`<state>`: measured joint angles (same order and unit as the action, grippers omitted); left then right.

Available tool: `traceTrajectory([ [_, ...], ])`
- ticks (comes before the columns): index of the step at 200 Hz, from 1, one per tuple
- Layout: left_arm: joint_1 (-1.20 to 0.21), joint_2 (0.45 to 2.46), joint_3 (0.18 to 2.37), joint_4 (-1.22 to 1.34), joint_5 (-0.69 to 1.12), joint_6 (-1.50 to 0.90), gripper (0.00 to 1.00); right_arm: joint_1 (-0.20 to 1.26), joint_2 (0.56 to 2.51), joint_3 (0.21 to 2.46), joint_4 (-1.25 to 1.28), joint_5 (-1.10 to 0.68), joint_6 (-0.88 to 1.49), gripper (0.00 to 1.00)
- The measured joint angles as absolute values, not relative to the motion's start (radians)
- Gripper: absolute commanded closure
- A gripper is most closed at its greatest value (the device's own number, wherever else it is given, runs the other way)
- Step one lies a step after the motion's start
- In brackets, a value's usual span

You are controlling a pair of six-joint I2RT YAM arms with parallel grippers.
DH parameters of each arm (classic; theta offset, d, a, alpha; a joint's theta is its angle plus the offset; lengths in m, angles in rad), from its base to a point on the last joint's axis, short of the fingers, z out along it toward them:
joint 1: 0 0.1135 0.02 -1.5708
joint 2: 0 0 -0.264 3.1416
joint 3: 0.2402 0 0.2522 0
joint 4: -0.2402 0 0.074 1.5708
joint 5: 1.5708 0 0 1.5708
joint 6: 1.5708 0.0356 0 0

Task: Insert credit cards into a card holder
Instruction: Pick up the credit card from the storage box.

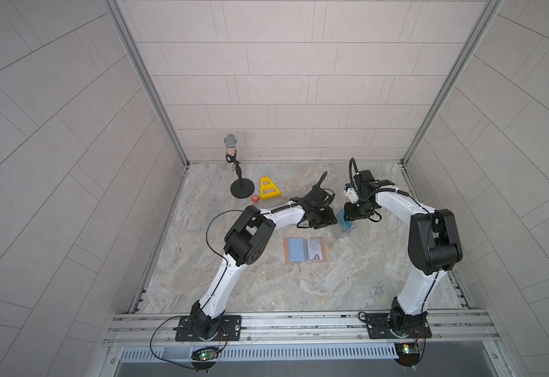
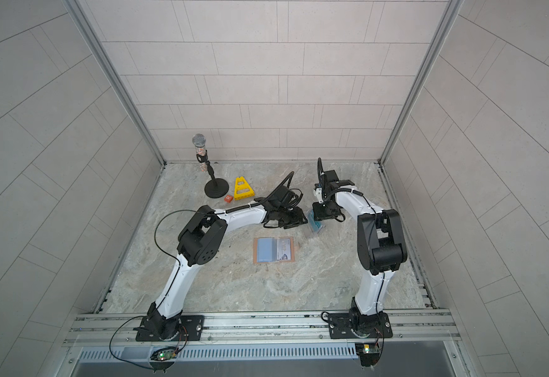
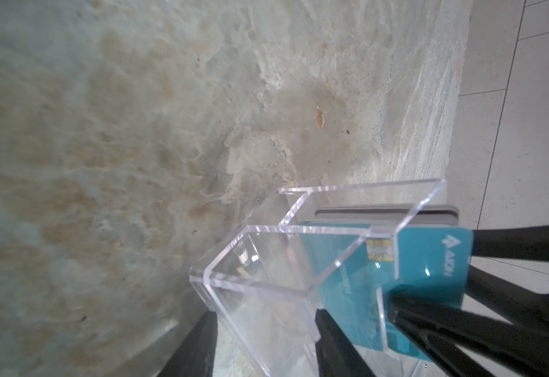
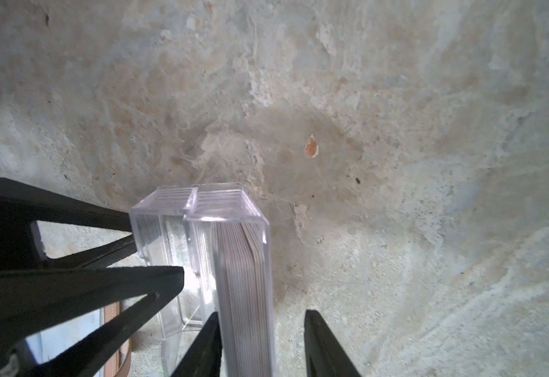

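So the card holder [image 1: 304, 249] is lying open and flat near the middle of the counter [image 1: 266, 287]. There's a light blue card [image 1: 297, 249] showing in one half and a pale picture card [image 1: 315, 250] in the other.

A bit further back, away from the arm bases, sits the clear stand [image 1: 341, 230]. The rest of the credit cards [image 4: 243, 293] are standing on edge in its back slot, and a teal card [image 3: 430, 261] faces the empty front section.

Both arms are bent in over that stand. The left jaws are clamped on the stand's empty front section, with a finger pressed to each side of it. The right jaws are apart and straddle the stack: one finger is right up against the cards, while the other has a clear gap between it and the stand's outer wall.

Off in the back corner there's a microphone [image 1: 230, 143] on a little round base, well apart from all this.
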<state>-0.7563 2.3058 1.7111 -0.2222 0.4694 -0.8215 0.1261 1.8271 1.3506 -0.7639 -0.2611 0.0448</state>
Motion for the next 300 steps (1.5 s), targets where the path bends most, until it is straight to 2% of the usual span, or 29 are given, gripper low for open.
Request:
traceTrajectory([
  [75, -0.756, 2.306, 1.7, -0.204, 0.468, -0.82, 0.52, 0.131, 1.821, 1.364, -0.783, -0.253, 0.045, 0.61],
  [164, -0.756, 2.306, 1.694, -0.188, 0.467, -0.82, 0.52, 0.137, 1.787, 1.368, -0.8, -0.238, 0.045, 0.71],
  [300, -0.756, 2.304, 1.684, -0.171, 0.471, -0.821, 0.52, 0.141, 1.747, 1.382, -0.822, -0.267, 0.049, 1.0],
])
